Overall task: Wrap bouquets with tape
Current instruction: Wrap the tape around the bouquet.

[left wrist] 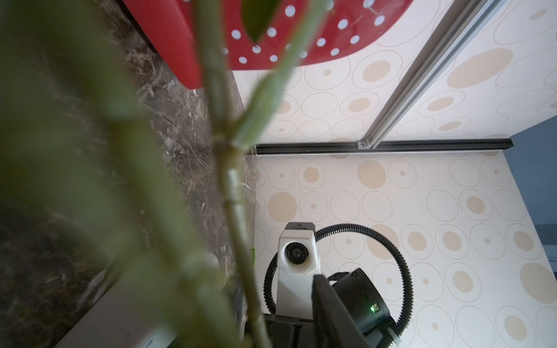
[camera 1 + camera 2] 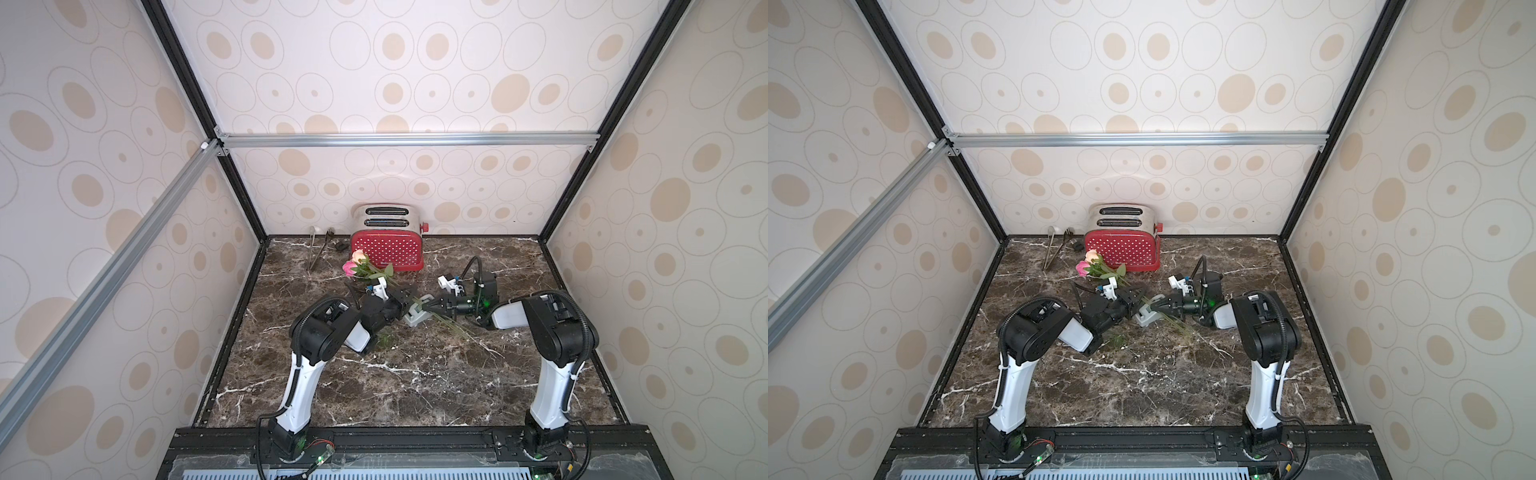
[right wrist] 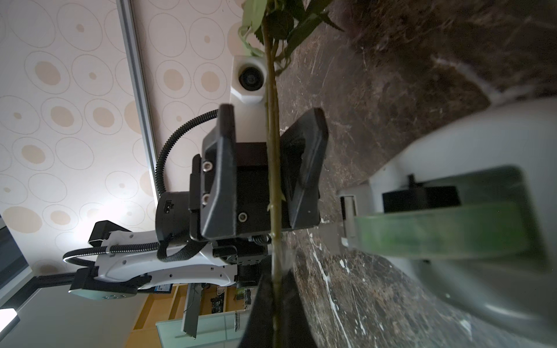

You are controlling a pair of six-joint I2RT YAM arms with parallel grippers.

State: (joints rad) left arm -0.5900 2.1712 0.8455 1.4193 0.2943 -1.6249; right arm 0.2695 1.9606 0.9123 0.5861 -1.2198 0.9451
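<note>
Closed tight: right gripper (image 3: 275,304), the thin stems of the bouquets (image 2: 365,268) pinched between its fingers. Jaws apart: left gripper (image 3: 272,168), with the same stems running through the gap, not squeezed. Blooms and leaves lie beyond the left jaws, toward the red toaster (image 2: 388,249). Bare stem ends trail out behind the right jaws onto the marble tabletop (image 2: 415,386). The tape (image 2: 415,318) dispenser sits on the tabletop just beside both sets of jaws; contact unclear.
</note>
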